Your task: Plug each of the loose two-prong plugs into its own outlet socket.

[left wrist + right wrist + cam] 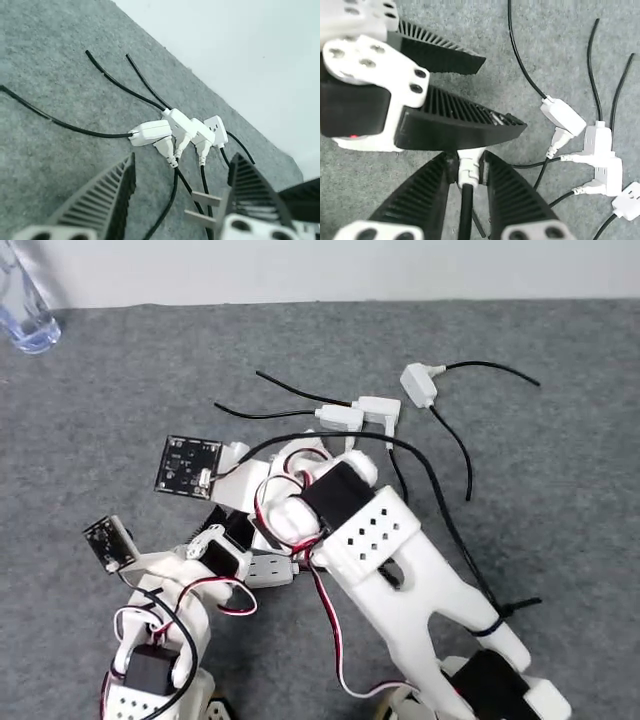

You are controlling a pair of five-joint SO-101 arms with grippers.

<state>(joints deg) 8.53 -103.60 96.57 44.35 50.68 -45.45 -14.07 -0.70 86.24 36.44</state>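
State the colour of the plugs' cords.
Black cords; the plugs themselves are white. The left wrist view shows it best.

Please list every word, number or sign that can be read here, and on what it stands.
No text can be read.
The white plug in the right claw, and the joined white plugs and sockets: no print visible.
The black circuit boards: tiny marks, too small to read.

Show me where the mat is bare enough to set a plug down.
Bare mat lies between the bottle and the black cables; more lies right of the lone socket's cable. Crowded around the plug cluster and the arms.
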